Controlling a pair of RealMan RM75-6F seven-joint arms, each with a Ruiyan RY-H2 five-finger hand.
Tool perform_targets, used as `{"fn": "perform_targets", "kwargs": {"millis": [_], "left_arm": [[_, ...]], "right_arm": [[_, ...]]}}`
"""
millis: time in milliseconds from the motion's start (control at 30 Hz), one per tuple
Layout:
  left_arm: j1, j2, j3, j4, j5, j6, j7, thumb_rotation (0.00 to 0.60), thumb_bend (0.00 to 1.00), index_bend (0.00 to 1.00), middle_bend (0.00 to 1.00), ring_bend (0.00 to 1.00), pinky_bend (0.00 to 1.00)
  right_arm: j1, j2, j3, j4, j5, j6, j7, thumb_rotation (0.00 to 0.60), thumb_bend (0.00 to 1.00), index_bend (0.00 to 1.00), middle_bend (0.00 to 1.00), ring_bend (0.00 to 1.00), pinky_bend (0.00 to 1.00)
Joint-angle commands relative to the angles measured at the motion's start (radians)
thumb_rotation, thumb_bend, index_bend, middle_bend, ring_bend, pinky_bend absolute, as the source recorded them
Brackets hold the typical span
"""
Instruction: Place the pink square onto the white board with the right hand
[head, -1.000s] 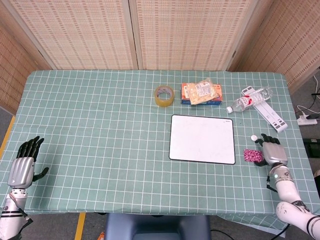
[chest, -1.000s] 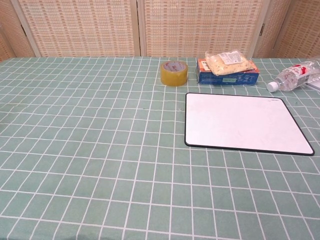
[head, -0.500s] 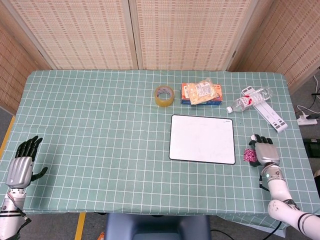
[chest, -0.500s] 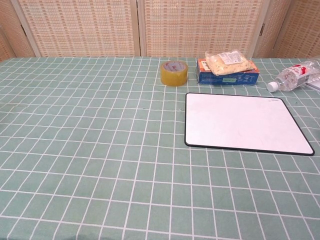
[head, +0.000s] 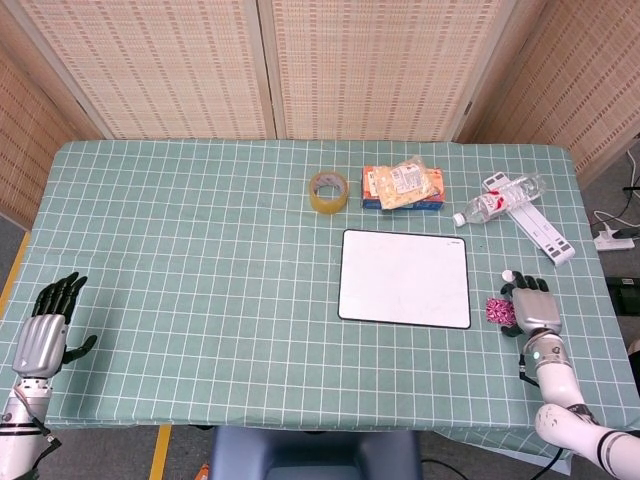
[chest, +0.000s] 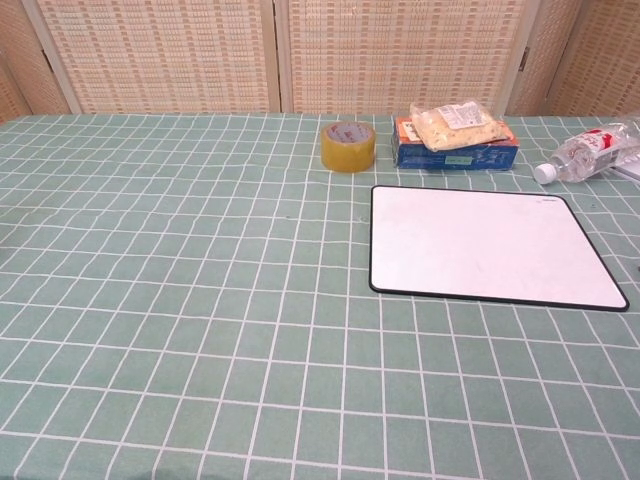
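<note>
The pink square (head: 497, 311) lies on the green checked cloth just right of the white board (head: 405, 277), close to the board's lower right corner. My right hand (head: 533, 308) sits palm down against the square's right side, dark fingers pointing away from me; whether it grips the square is hidden. My left hand (head: 45, 335) rests at the table's front left edge with fingers spread and nothing in it. The chest view shows the white board (chest: 490, 245) bare, with neither hand nor the square in it.
A yellow tape roll (head: 328, 191) and a snack packet on a blue box (head: 402, 187) stand behind the board. A water bottle (head: 497, 203) and a white strip-like object (head: 530, 222) lie at the back right. The table's right edge is close to my right hand.
My right hand slid left toward the board over the last second, and the pink square shifted slightly left with it. In the last half second little moved. The left hand stayed put.
</note>
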Motion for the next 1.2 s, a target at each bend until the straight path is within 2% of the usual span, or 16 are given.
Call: {"fn": "perform_targets", "kwargs": {"millis": [33,967,1200], "left_arm": [[0.0,0.0,0.001,0.001,-0.002,-0.004,-0.001,0.6,0.19,0.0,0.0,0.0,0.0],[-0.008,-0.003,0.003,0.011,-0.01,-0.033,-0.024,0.6,0.19,0.0,0.0,0.0,0.0],[-0.01,-0.003,0.004,0.014,-0.011,-0.038,-0.029,0.6,0.19,0.0,0.0,0.0,0.0]], "right_arm": [[0.004,-0.003,0.0,0.005,0.005,-0.002,-0.004,0.6,0.21,0.29,0.0,0.0,0.0],[0.019,-0.03,0.003,0.052,0.007,-0.009,0.017,0.6,0.21,0.45,0.0,0.0,0.0],[0.023,-0.01,0.014,0.014,-0.012,0.006,0.025,0.6,0.21,0.45,0.0,0.0,0.0]]}}
